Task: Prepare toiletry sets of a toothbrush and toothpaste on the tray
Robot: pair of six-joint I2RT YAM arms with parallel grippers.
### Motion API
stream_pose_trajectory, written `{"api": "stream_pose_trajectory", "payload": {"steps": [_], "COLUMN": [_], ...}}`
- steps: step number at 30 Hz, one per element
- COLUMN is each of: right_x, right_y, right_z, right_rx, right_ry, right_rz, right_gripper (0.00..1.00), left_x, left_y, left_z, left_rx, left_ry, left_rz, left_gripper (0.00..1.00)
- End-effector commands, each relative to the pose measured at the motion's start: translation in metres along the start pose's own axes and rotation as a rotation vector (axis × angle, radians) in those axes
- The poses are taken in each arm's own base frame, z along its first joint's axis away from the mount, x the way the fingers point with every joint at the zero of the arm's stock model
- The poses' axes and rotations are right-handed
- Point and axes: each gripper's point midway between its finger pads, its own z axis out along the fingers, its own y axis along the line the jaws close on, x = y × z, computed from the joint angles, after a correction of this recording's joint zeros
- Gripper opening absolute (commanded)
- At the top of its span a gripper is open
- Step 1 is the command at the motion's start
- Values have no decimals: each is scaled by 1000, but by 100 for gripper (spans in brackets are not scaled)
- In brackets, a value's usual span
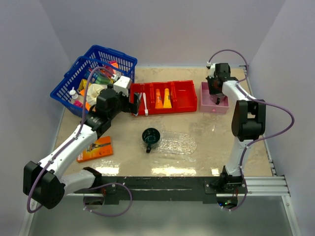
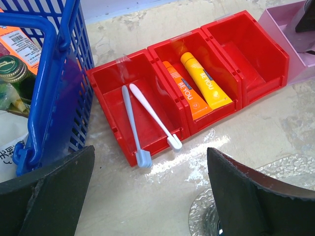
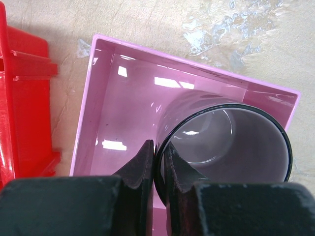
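Left gripper spread wide. One white and one light blue toothbrush, orange tube, yellow-orange tube in red bin; clear bumpy tray apart. Right gripper pinching black-rimmed cup in pink box.

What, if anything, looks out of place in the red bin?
The two toothbrushes in the left compartment of the red bin lie askew, spread in a V, with their heads sticking out past the front edge. The two tubes in the middle compartment lie neatly side by side.
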Motion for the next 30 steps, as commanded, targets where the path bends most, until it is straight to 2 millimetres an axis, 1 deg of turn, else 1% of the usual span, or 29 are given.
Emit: {"api": "stream_pose_trajectory", "payload": {"steps": [1, 4, 5, 7, 8, 10, 11, 13, 14, 17, 19, 20, 21, 22, 23, 24, 25, 26, 27, 28, 29, 30], "right_x": [-30, -41, -51, -57, -64, -65, -70, -71, -74, -77, -81, -82, -86, -84, -85, -86, -86, -86, -84, -83, -82, -76], "right_y": [-4, -8, -9, -8, -8, -11, -11, -13, -13, -8, -3, 6, 9, 15, 25, 31, 37, 49, 55, 60, 72, 80], "right_z": [-17, -31, -41, -50, -61, -68, -75, -80, -86, -93, -103, -107, -116, -120, -126, -131, -143, -150, -155, -168, -175, -179], "right_rx": [7, 18, 22, 33, 43, 63, 68, 75, 77, 62, 54, 46, 51, 46, 46, 41, 35, 38, 38, 32, 7, -17], "right_ry": [-83, -120, -159, -200, -228, -238, -256, -263, -276, -284, -295, -297, -314, -308, -313, -318, -327, -332, -332, -343, -349, -345], "right_rz": [-39, -38, -35, -43, -44, -44, -43, -40, -36, -35, -42, -54, -59, -67, -82, -90, -103, -122, -126, -128, -140, -122], "right_gripper": [0, 0, 0, 0, 0, 0, 0, 0, 0, 0, 0, 0, 0, 0, 0, 0, 0, 0, 0, 0, 0, 0], "left_x": [-17, -17, -17, -15, -16, -15, -15, -15, -15, -15, -15, -15, -15, -15, -16, -17, -19, -19, -22, -25, -24, -26], "left_y": [0, 0, 0, 0, 1, 0, 0, 0, 0, 0, 0, 1, 0, 0, 0, -1, -1, -4, -4, -4, -4, -4], "left_z": [0, 0, 1, 1, 1, 1, 1, 1, 1, 2, 2, 2, 2, 1, 1, 0, -1, -1, -4, -5, -6, -7], "left_rx": [0, 0, 0, 0, -1, 0, 2, 2, 2, 3, 2, 0, 2, 2, 3, 7, 10, 24, 28, 29, 29, 28], "left_ry": [-46, -46, -46, -41, -44, -40, -41, -41, -41, -39, -39, -41, -39, -41, -42, -47, -56, -61, -75, -88, -89, -96], "left_rz": [12, 12, 12, 11, 12, 12, 12, 11, 11, 11, 12, 10, 11, 12, 12, 12, 13, 15, 15, 14, 14, 14], "left_gripper": [100, 100, 100, 100, 100, 100, 100, 100, 100, 100, 100, 100, 100, 100, 100, 100, 100, 100, 100, 100, 100, 100]}}
